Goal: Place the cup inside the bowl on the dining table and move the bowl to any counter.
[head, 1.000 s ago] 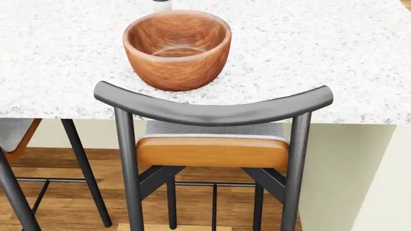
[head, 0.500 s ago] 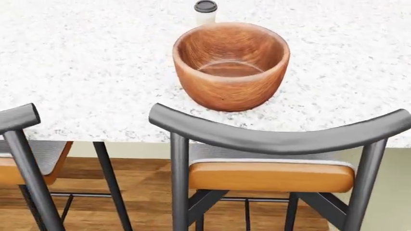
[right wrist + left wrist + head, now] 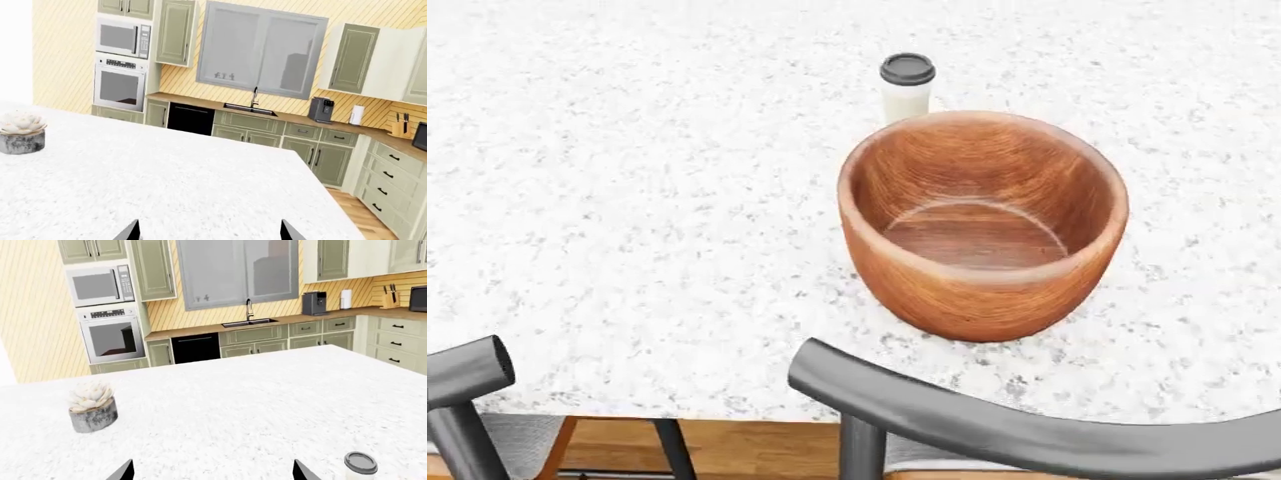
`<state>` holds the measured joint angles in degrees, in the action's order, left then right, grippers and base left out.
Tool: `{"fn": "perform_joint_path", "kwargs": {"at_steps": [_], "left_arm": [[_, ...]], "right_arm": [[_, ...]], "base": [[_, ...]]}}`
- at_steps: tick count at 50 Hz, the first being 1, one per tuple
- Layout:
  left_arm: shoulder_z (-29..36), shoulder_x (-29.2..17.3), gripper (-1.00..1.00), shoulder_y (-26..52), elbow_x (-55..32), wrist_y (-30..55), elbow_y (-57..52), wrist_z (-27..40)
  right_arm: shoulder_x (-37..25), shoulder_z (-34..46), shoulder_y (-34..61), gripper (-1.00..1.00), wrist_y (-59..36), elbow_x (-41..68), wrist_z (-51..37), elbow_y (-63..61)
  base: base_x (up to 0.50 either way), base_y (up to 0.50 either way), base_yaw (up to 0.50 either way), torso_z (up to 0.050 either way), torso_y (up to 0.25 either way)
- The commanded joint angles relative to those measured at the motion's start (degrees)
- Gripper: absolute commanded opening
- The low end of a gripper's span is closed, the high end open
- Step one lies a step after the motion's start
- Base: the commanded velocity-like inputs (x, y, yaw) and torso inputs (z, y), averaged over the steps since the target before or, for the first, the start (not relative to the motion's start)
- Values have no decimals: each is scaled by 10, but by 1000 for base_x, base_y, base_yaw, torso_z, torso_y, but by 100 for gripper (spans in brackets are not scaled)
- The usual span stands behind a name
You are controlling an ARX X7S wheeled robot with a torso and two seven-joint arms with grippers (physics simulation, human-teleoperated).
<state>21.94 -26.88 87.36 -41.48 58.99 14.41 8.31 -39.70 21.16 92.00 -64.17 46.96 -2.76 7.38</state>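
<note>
1. My left gripper (image 3: 210, 472) shows only as two dark fingertips set wide apart above the table, with nothing between them.
2. My right gripper (image 3: 208, 231) looks the same: two dark pointed tips spread wide, nothing held.
3. The dining table (image 3: 627, 220) is a broad flat white slab flecked with fine grey speckles, like polished stone.
4. The bowl (image 3: 981, 225) stands upright on it near the front edge: deep, reddish-brown wood with curved grain lines, a thick rounded rim and a flat round floor. It is empty.
5. The cup (image 3: 906, 88) stands upright on the table just behind the bowl's far rim, outside it; whether they touch I cannot tell. It is slim and cream-white with a round dark grey lid.
6. In my left wrist view the cup's lid (image 3: 361, 463) appears beside my fingertips.
7. A pale succulent in a rough grey stone-like pot (image 3: 93, 407) sits farther off on the table.
8. The counter (image 3: 280, 321) is a brown wood worktop along the far wall, with a sink (image 3: 249, 322) and a faucet.
9. A curved dark grey chair back (image 3: 1014, 425) crosses below the table edge.
</note>
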Motion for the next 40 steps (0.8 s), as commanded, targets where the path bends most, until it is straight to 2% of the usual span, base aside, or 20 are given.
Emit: {"fn": "perform_joint_path", "kwargs": {"at_steps": [1,20,40], "left_arm": [[1,-1,100,-5,-3,5,-6,4],[1,-10,100,-5,-11,15,-17,2],[3,-13,100,0,-11,13,-8,-4]], "right_arm": [[-8,-12,-8,100,-16,15,-10,-13],[-10,-19,-10,100,-22,24,-18,-16],[-11,-18,-16,100,-26,29,-21,-16]], "base": [[500,91,0,0,0],[489,62,0,0,1],[168,4,0,0,0]]}}
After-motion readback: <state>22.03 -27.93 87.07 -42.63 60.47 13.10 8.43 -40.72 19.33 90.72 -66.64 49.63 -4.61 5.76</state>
